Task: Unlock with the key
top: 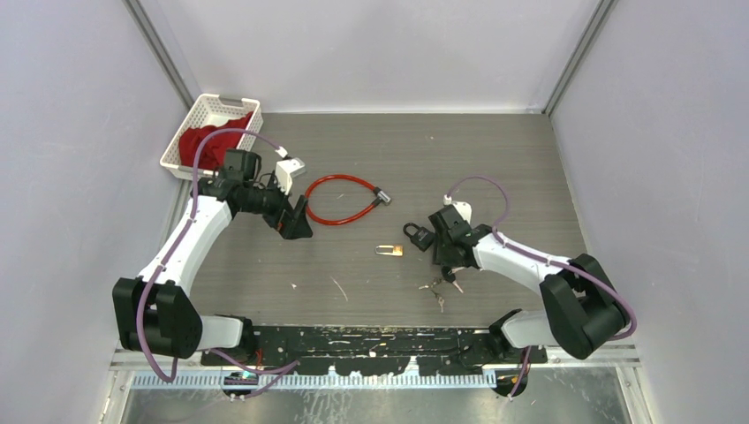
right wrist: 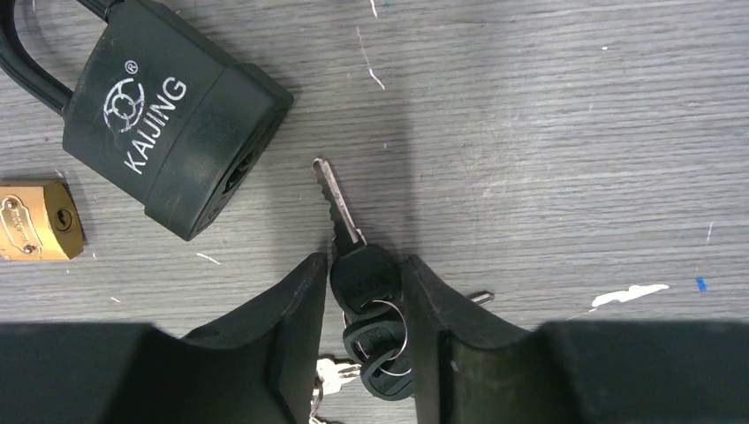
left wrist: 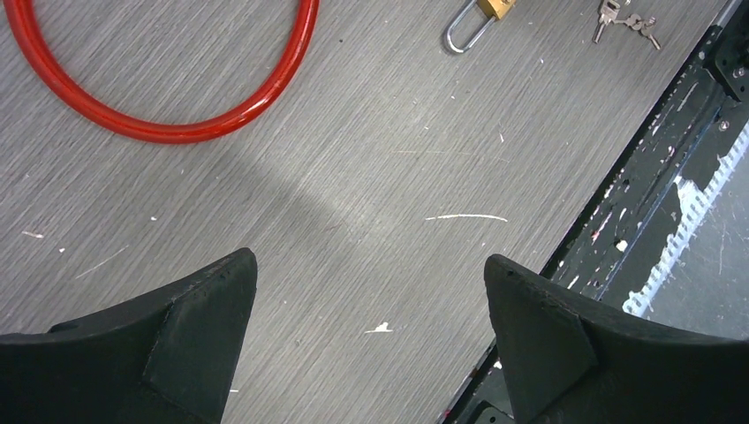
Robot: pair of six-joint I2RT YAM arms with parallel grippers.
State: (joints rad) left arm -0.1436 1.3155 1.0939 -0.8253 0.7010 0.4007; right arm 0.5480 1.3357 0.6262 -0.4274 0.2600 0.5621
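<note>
A black KAIJING padlock (right wrist: 177, 132) lies on its side on the table, keyhole end facing the key (right wrist: 340, 208). The key has a black head and a silver blade that points toward the padlock, a short gap away. My right gripper (right wrist: 364, 267) has its fingers pressed against both sides of the key's black head, with two more black-headed keys on the same ring between them. From above, the right gripper (top: 444, 259) sits just to the right of the padlock (top: 419, 235). My left gripper (left wrist: 371, 274) hangs wide open over bare table, near the red cable lock (top: 344, 199).
A small brass padlock (top: 389, 250) lies left of the black one. Loose silver keys (top: 439, 287) trail behind the right gripper. A white basket (top: 208, 110) with red cloth (top: 208, 141) stands at the back left. The table's front rail (left wrist: 636, 221) is well in front of the left gripper.
</note>
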